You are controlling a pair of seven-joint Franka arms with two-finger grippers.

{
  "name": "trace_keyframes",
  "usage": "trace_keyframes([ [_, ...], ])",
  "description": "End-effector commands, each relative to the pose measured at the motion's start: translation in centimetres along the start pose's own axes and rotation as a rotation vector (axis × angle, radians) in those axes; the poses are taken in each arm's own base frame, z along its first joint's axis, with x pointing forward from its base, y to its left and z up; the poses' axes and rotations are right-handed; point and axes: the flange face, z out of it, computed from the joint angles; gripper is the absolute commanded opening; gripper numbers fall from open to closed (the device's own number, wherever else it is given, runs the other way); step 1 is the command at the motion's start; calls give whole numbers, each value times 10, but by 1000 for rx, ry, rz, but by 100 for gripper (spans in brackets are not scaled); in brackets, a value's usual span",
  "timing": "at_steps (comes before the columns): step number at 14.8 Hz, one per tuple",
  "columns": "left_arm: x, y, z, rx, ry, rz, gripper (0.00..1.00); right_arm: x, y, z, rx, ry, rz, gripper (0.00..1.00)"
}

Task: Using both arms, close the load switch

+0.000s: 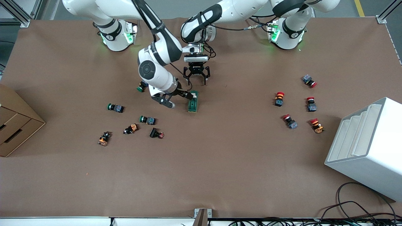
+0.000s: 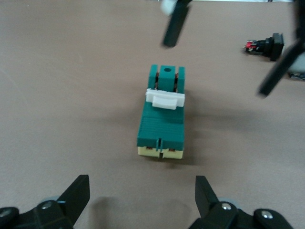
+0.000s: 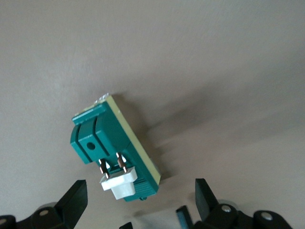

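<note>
Front view: the load switch (image 1: 192, 101) lies on the table (image 1: 220, 175) near its middle, somewhat toward the edge where the arms' bases stand, well clear of every edge. The right gripper (image 1: 176, 98) hangs just beside it, fingers spread and empty; the left gripper (image 1: 197, 77) hovers close by, also released. This looks like the approach step: next, one claw likely must pin the green body while the other pushes the white lever (image 2: 165, 99). Bare table surrounds the switch; the nearest push-buttons (image 1: 147, 120) lie apart.
</note>
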Motion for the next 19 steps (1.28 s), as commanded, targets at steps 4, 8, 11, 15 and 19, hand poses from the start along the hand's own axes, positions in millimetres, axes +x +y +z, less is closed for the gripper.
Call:
trace_keyframes([
  [4, -8, 3, 11, -33, 56, 22, 98, -17, -6, 24, 44, 9, 52, 100],
  [8, -23, 2, 0, -45, 44, 45, 98, -22, -12, 36, 61, 30, 89, 100],
  [11, -24, 1, -1, -40, 43, 45, 99, -25, -29, 41, 78, 28, 159, 100],
  [15, -30, -3, -2, -37, 36, 36, 99, -25, -42, 48, 89, 27, 177, 100],
  [19, -27, -1, -2, -37, 38, 22, 100, -23, -47, 43, 106, 33, 182, 100],
])
